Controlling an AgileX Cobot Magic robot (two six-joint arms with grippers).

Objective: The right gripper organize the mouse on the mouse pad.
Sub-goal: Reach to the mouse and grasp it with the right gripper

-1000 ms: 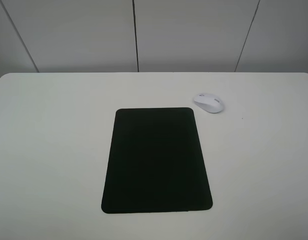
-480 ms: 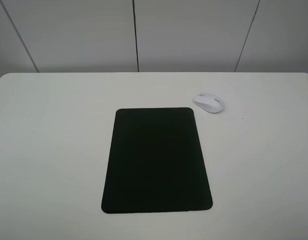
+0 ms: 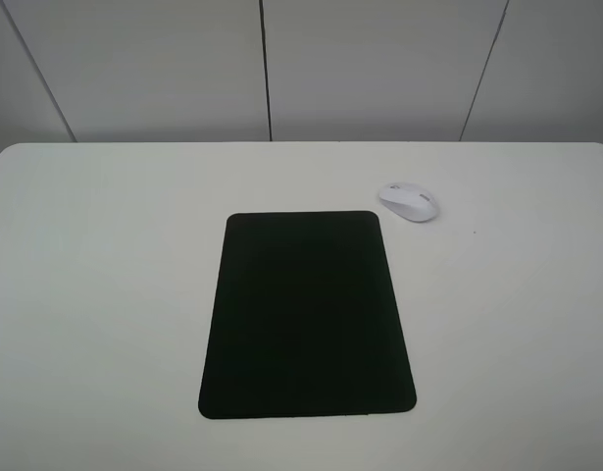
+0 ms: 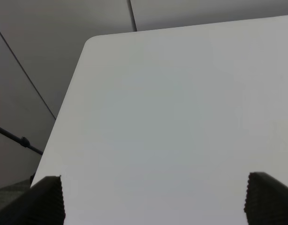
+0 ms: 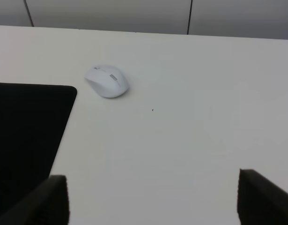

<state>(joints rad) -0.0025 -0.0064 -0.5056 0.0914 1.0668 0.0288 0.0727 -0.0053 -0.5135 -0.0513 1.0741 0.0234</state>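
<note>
The white table [image 3: 105, 294] has its far edge along a grey wall [image 3: 379, 69], and its far corners are round. The near edge is cut off by the picture. The mouse pad [image 3: 306, 314] lies flat in the middle, with its long side pointing away to the wall. There is lots of bare table on both sides of it.

The mouse [image 3: 409, 201] sits on the bare table, just beside the pad's far right corner but not touching it. Bare table lies all around it. A tiny dark speck [image 5: 152, 110] lies on the table near the mouse.

The right gripper [image 5: 153, 201] hangs over the table, on the near side of the mouse and well apart from it. Its two fingers [image 5: 268, 199] are spread wide with nothing between them but table. Only the finger tips show; the rest is cut off. One corner of the pad shows in this view, and the rest runs out of the picture.

The left gripper [image 4: 155, 206] is spread wide too and grips nothing. It looks down at a round table corner [image 4: 94, 42]. Past that edge is grey wall and a dark bar [image 4: 22, 140], hard to make out.
</note>
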